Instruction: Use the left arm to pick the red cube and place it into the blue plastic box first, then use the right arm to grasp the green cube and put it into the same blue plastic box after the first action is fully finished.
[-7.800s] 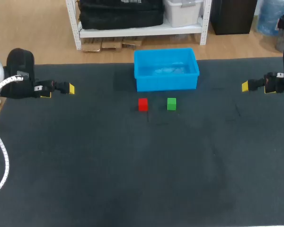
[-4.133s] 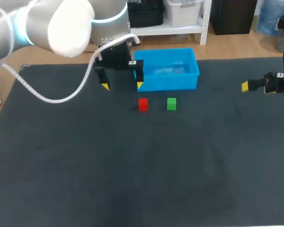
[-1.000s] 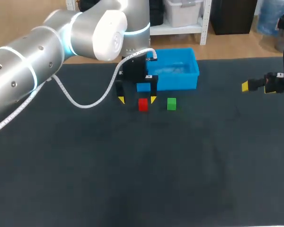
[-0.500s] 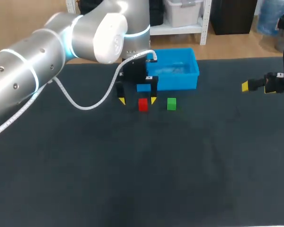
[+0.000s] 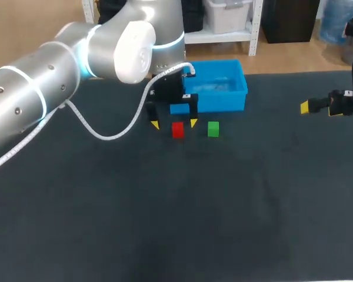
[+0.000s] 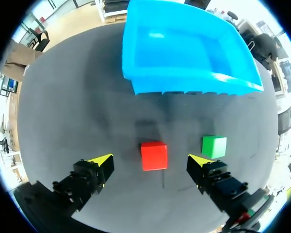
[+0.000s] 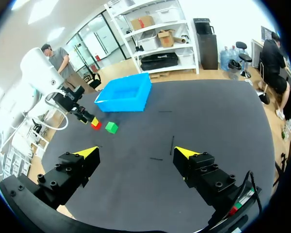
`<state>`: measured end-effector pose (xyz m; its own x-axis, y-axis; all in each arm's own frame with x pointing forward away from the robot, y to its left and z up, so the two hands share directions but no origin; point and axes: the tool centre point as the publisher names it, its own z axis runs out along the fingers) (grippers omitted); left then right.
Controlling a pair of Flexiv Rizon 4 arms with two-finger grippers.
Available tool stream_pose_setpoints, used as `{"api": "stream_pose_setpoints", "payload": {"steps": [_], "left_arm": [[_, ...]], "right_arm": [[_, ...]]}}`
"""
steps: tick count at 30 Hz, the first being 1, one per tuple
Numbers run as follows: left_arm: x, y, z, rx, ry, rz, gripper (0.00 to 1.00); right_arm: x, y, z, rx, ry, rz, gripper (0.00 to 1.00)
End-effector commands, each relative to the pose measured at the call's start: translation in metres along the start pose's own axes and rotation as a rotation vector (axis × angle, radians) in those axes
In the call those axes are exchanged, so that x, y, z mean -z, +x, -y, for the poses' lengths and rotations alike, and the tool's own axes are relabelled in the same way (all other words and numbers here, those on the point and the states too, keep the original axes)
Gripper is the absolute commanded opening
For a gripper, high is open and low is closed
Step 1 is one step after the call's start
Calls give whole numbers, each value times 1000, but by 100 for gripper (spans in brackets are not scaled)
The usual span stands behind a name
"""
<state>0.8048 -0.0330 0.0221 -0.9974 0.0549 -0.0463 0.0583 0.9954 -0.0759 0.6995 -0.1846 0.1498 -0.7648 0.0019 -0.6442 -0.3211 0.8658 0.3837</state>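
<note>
The dark, matte table mat (image 5: pixel 165 205) is flat. Above it the left pincer (image 6: pixel 150 160) is spread wide, its 2 yellow tips flanking the small red cube (image 6: pixel 153 155) without touching it. The green cube (image 6: pixel 214 146) sits just outside 1 finger, and the glossy, rectangular blue plastic box (image 6: pixel 184 82) lies ahead. The right pincer (image 7: pixel 136 152) hangs with its fingers apart, far from all 3.

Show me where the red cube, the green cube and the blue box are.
red cube (image 6: pixel 153 155), left wrist view, middle of its top face.
green cube (image 6: pixel 214 146), left wrist view, middle of its top face.
blue box (image 5: pixel 217 103), head view, on its front wall.
</note>
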Motion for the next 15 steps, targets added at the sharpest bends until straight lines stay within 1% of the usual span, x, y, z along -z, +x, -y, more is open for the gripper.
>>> {"api": "stream_pose_setpoints", "payload": {"steps": [1,3,4,6,8,15], "left_arm": [[-3,8,-2,-4,8,15,100],[-5,9,-2,-9,4,13,100],[-7,10,-2,-26,-42,-1,100],[-8,11,-3,-19,-36,0,100],[-9,12,-3,-27,-59,-7,100],[-12,10,-2,-30,-71,-12,100]], "right_arm": [[0,0,0,0,1,-1,100],[0,0,0,0,1,-1,100],[0,0,0,0,1,-1,100],[0,0,0,0,1,-1,100],[0,0,0,0,1,-1,100],[0,0,0,0,1,-1,100]]}}
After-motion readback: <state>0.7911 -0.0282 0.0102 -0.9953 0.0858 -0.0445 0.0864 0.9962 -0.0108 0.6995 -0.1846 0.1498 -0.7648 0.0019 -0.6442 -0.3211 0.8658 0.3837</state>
